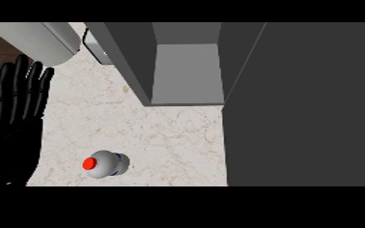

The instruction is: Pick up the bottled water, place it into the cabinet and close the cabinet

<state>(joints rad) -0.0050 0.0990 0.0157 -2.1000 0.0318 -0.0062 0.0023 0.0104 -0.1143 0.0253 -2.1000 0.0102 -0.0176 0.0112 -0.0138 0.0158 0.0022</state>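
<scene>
Marble counter [143, 121], bottled water [105, 164] upright, right of resting left hand [21, 106]

- bottled water [107, 164]: pale grey body, red cap, standing upright, at 7 o'clock in the view.
- cabinet [187, 72]: grey, open, at 12 o'clock, well apart from the bottled water.

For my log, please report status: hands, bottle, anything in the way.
Left hand open, resting at left edge; right hand not in view. Bottled water upright on counter, not held. Cabinet open; nothing lies between.
</scene>
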